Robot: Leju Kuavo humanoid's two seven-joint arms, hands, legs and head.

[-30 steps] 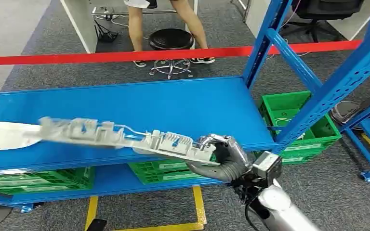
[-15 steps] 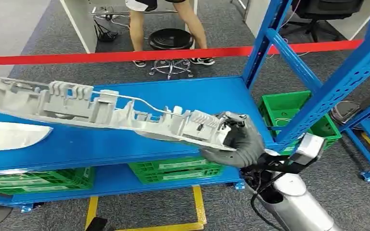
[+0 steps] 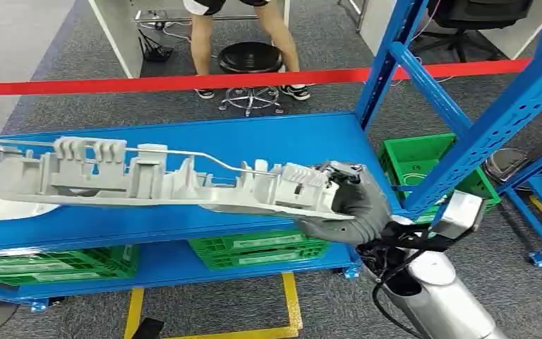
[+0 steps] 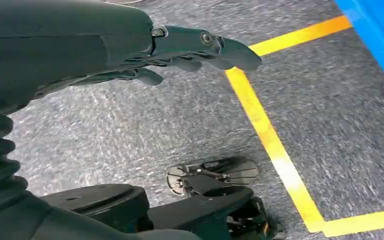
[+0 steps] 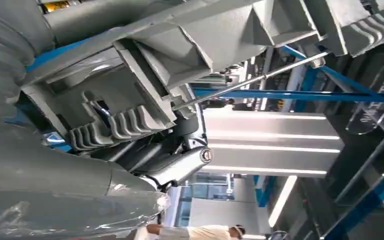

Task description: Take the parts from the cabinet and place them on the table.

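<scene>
A long grey moulded part [image 3: 148, 180] with ribs, brackets and a thin metal rod stretches across the head view, lifted above the blue shelf [image 3: 268, 152]. My right hand [image 3: 349, 208] grips its near right end; in the right wrist view the part [image 5: 205, 45] lies against my fingers [image 5: 180, 167]. The part's far end runs past the picture's left edge. A second pale part [image 3: 3, 208] lies on the shelf at the left, partly hidden under the lifted one. My left hand [image 4: 130, 50] hangs over the carpet, holding nothing, fingers loosely extended.
Blue rack uprights [image 3: 466, 134] rise at the right. Green crates [image 3: 430, 176] sit on the floor and on the lower shelf [image 3: 254, 247]. A red tape barrier [image 3: 183, 81] runs behind the shelf; a person's legs [image 3: 205, 42] and a black stool [image 3: 250, 60] stand beyond. Yellow floor tape [image 4: 270, 135] marks the carpet.
My right hand has raised the long part off the shelf and swung it nearer to level; its far end rose, then dropped slightly. The pale part stays on the shelf.
</scene>
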